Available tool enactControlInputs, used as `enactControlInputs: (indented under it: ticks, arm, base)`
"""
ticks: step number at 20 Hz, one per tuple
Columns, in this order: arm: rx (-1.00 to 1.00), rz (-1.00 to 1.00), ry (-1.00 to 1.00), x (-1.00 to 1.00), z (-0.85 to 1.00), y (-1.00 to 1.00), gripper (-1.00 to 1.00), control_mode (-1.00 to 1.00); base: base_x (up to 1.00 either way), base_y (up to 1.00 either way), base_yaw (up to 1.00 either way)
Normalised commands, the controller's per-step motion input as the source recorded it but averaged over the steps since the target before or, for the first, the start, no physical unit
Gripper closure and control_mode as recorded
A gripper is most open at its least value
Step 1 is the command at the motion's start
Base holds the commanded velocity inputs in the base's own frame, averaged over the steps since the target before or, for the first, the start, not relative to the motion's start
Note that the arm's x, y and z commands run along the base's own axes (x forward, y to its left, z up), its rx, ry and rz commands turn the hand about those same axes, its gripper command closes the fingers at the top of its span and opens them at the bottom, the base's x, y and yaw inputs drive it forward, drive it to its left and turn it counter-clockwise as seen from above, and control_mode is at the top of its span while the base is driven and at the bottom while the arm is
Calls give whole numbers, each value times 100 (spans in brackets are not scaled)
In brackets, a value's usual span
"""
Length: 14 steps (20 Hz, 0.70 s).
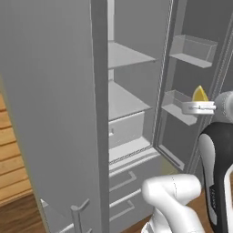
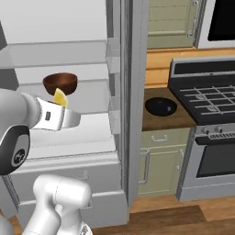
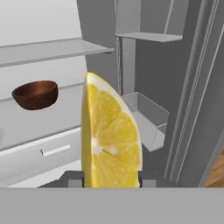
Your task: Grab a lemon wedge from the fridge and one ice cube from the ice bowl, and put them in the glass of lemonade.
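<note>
My gripper (image 3: 110,180) is shut on the lemon wedge (image 3: 111,140), a bright yellow piece standing upright between the fingers. In the base views the lemon wedge (image 1: 200,94) (image 2: 60,97) sticks up from the gripper (image 1: 199,107) (image 2: 69,117), held in front of the open grey fridge (image 1: 54,91) (image 2: 133,92), near its pale shelves and door bins. The black ice bowl (image 2: 160,106) sits on the wooden counter to the right of the fridge. The glass of lemonade is out of view.
A brown bowl (image 2: 60,82) (image 3: 36,93) rests on a fridge shelf behind the wedge. The stove (image 2: 206,96) with black grates stands right of the counter, beside olive-green cabinets (image 2: 160,156). The fridge's door bins (image 1: 179,104) hang close to the gripper.
</note>
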Motion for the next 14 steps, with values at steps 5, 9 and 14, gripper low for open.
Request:
enactControlInputs:
  ticks: [5,9,14]
  arm:
    - [0,0,0,0,0,0,100,100]
    - [0,0,0,0,0,0,100,100]
    - [0,0,0,0,0,0,100,100]
  base:
    - [-68,95,-16]
    - [-100,100,-7]
    - [-100,100,-9]
